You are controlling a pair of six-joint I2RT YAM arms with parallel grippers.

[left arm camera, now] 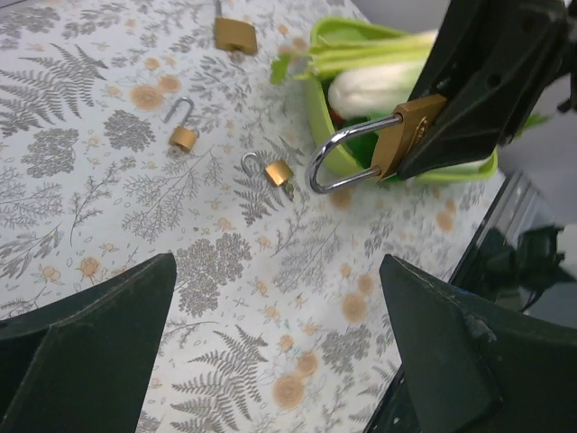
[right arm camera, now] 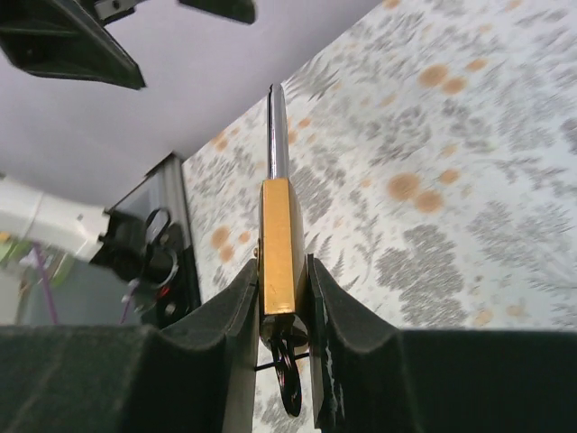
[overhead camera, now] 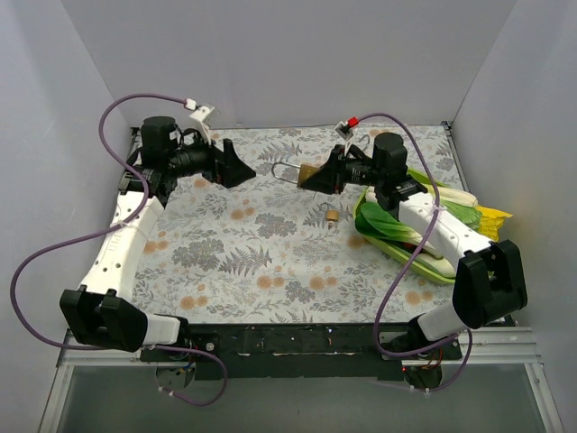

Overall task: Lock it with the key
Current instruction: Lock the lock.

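Two pincers face each other above the table (overhead camera: 234,244), and only one holds anything. The right pincer (overhead camera: 315,177) is closed on a padlock (right arm camera: 277,236), its pads pressing the two flat faces of the brass body, which sits squarely between the fingertips and off the cloth. The shackle (left arm camera: 335,161) sticks out beyond the fingertips towards the left pincer (overhead camera: 242,167). The body is plain yellow brass, narrow seen edge-on, and the shackle is bright steel. I cannot tell whether it is latched. A dark ring (right arm camera: 287,372) hangs under the body, back between the right fingers; whether a key is on it is unclear.

The left pincer is spread wide with nothing in it, and stands well apart from the padlock, level with it.

Below and beyond the right pincer lie three smaller padlocks (left arm camera: 184,135), (left arm camera: 278,171), (left arm camera: 234,34), and a green tray (left arm camera: 317,108) of leafy greens (left arm camera: 379,86).
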